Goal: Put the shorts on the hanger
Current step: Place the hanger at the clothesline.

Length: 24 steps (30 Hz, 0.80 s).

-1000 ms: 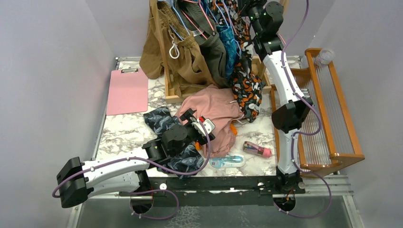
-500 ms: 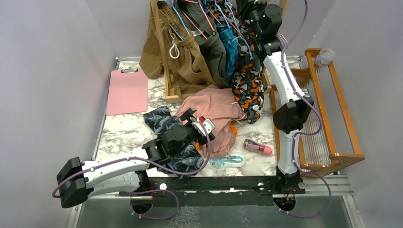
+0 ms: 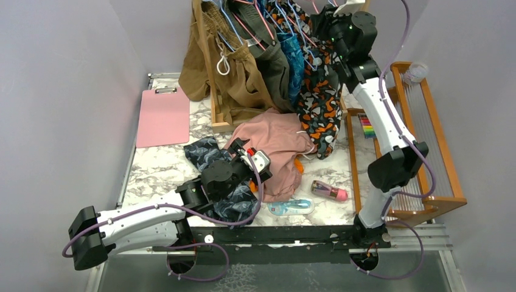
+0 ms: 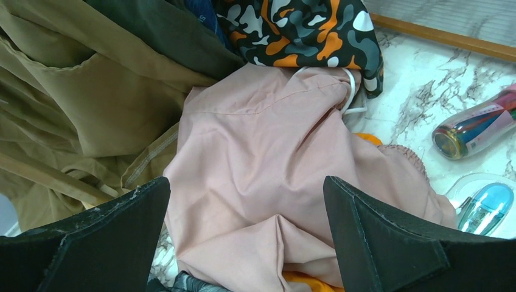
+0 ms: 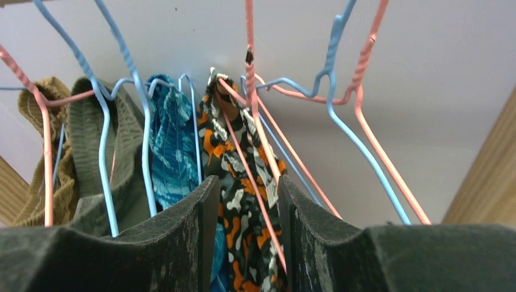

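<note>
White arms (image 3: 378,112), black joints (image 3: 395,171), purple cables (image 3: 406,24)

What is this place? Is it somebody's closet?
More likely a robot practice bench. A left arm and right arm are bolted to a marble table, with clothes on wire hangers behind.

Shorts (image 3: 319,106) on hanger (image 5: 242,152), behind bottle (image 3: 328,191)

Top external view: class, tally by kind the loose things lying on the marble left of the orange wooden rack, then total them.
Shorts: 2 (dusty-pink shorts, navy leaf-print shorts)
Pink clipboard: 1
Bottle: 1
Blister pack: 1
Orange thing, mostly hidden: 1
Total: 6
</note>
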Motion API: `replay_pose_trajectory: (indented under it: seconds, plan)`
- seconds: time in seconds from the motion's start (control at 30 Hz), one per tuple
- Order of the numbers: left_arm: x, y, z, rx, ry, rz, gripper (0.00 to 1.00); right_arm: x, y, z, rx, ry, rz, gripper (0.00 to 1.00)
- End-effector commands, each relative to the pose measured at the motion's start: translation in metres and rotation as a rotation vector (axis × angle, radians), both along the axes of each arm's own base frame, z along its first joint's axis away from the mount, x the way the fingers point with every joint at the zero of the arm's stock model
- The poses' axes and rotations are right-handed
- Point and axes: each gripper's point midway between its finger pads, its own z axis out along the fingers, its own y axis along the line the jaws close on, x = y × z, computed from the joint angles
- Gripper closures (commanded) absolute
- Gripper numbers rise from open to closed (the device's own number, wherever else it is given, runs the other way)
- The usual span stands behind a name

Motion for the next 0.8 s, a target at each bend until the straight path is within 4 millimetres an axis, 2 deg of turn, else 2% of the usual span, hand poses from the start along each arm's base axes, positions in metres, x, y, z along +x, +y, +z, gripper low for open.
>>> replay_pose_trajectory:
  seconds: [0.0,0.3,0.53,0.63,0.77]
  plan:
    - [-0.006,-0.005,0.012,-0.058,0.010,-0.036,0.01,-0.014,-0.017,-0.019,-0.074,0.072,-0.061,0.56]
    - [-0.008,-0.004,0.016,-0.071,0.011,-0.039,0.01,-0.036,-0.053,-0.029,-0.115,0.119,-0.206,0.50]
    - [-0.009,-0.003,0.017,-0.074,0.014,-0.042,0.01,-0.047,-0.065,-0.050,-0.127,0.181,-0.235,0.50]
    - [-0.010,-0.003,0.018,-0.077,0.013,-0.045,0.01,-0.058,-0.065,-0.046,-0.107,0.166,-0.217,0.49]
    - [-0.010,-0.003,0.020,-0.080,0.011,-0.046,0.01,-0.074,-0.064,-0.029,-0.066,0.143,-0.193,0.48]
